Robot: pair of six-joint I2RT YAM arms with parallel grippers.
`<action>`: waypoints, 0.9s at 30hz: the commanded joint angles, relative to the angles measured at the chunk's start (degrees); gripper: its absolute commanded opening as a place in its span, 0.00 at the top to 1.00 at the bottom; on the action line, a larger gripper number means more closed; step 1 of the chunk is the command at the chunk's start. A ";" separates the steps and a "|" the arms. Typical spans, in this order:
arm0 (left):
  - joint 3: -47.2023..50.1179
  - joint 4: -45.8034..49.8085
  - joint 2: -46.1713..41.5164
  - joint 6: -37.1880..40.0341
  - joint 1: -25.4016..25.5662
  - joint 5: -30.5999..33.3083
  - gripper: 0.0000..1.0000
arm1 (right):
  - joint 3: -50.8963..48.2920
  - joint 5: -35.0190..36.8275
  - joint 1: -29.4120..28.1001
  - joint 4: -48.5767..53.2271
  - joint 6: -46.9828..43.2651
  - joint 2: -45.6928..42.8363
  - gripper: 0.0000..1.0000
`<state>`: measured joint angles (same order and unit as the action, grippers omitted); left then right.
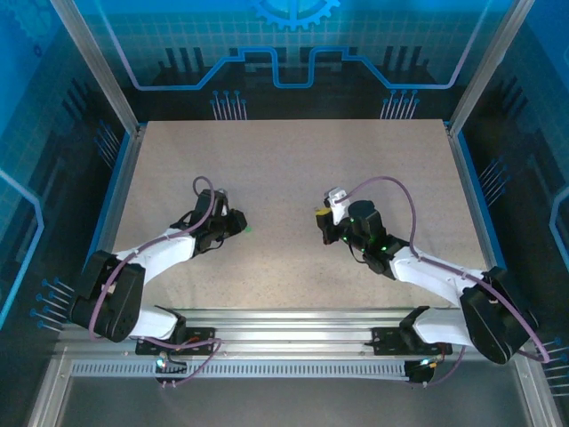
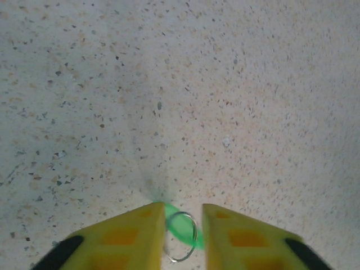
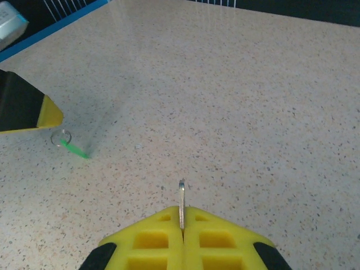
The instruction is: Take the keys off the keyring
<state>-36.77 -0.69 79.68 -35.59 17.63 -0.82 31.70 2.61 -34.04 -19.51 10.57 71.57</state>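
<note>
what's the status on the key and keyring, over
Right hand shut on the key, key off the ring. Left hand open, green keyring loose between its jaws. Nothing in the way.

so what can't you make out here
- Right wrist: the thin grey metal key sits edge-on in the shut right gripper; its lower part is hidden between the yellow fingers.
- Left wrist: the flat bright-green plastic tag and silver wire ring are blurred inside the open left gripper; contact unclear.
- Top external: the tag is a speck, the key too small.
</note>
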 commanded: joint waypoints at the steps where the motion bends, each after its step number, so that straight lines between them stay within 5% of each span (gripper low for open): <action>1: -2.16 0.69 -2.52 2.21 -0.23 2.56 0.64 | 1.03 0.36 1.85 1.25 3.97 0.95 1.00; 23: 3.22 1.66 -19.44 3.27 0.30 -2.04 0.54 | 6.67 -5.70 13.92 12.33 21.90 22.44 1.00; 27: 3.07 1.07 -19.04 3.10 0.30 -2.19 0.54 | 5.76 -2.96 14.31 14.09 22.30 20.54 0.74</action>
<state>-33.91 1.02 61.10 -32.97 17.74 -1.83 37.74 -3.11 -20.56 -8.84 31.40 93.45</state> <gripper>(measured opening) 0.459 0.213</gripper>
